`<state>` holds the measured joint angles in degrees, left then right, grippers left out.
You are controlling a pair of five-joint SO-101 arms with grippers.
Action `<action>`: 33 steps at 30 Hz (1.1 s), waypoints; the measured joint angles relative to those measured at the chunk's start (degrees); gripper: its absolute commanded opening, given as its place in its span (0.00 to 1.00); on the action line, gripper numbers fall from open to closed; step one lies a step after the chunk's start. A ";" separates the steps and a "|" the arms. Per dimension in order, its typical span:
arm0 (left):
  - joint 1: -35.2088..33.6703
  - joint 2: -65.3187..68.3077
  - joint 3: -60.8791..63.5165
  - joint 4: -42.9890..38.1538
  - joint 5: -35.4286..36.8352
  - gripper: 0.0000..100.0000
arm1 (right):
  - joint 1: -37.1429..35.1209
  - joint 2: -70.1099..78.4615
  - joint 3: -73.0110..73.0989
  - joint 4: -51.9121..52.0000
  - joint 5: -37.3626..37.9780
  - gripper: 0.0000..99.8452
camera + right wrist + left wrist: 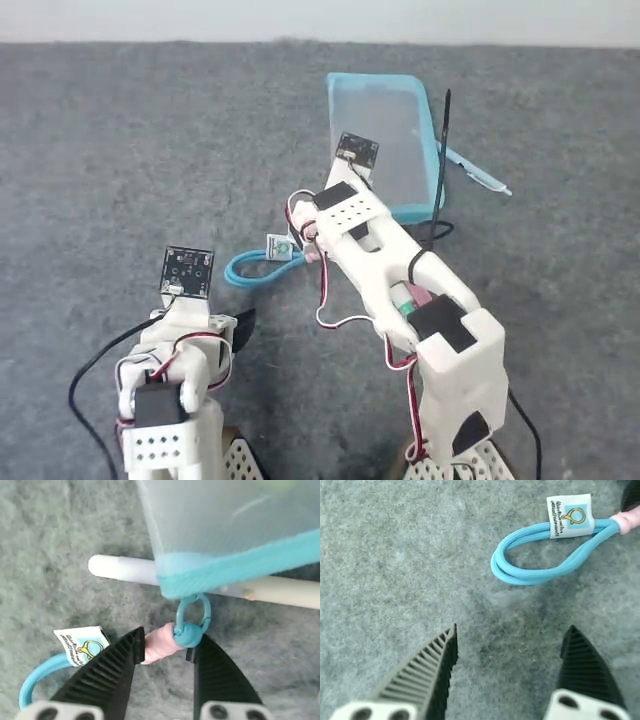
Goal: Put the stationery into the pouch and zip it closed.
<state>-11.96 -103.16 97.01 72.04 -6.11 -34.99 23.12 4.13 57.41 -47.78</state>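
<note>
One table (120,150): grey felt, everything lies on it.
Pouch (385,130): flat at the far side, one corner over the pen.
Right gripper (169,636): jaws narrowed onto the pink sleeve (159,649) beside the clip (187,634), at the pouch corner.
Left gripper (513,627): wide open, holding nothing, above felt near the wrist strap (530,577) loop.
Pen (125,569): white, outside, partly under the pouch.
Advice: I think a slow, low pull keeps the clip from twisting the pouch.
</note>
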 measured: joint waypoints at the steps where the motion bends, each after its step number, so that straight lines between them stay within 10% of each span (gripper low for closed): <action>1: 0.00 0.00 0.00 0.00 0.00 0.31 | 0.00 0.00 0.00 0.00 0.18 0.10; 13: 0.00 0.00 0.00 0.00 0.00 0.31 | 5.10 0.18 -5.45 16.09 10.29 0.10; 25: 0.00 0.00 0.00 0.00 0.00 0.31 | 8.79 0.18 -15.21 35.96 44.31 0.07; 33: 0.00 0.00 0.00 0.00 0.00 0.31 | 4.13 0.18 -15.30 31.30 34.46 0.16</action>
<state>-11.96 -103.16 97.01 72.04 -6.11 -30.86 23.30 -11.16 88.70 -13.32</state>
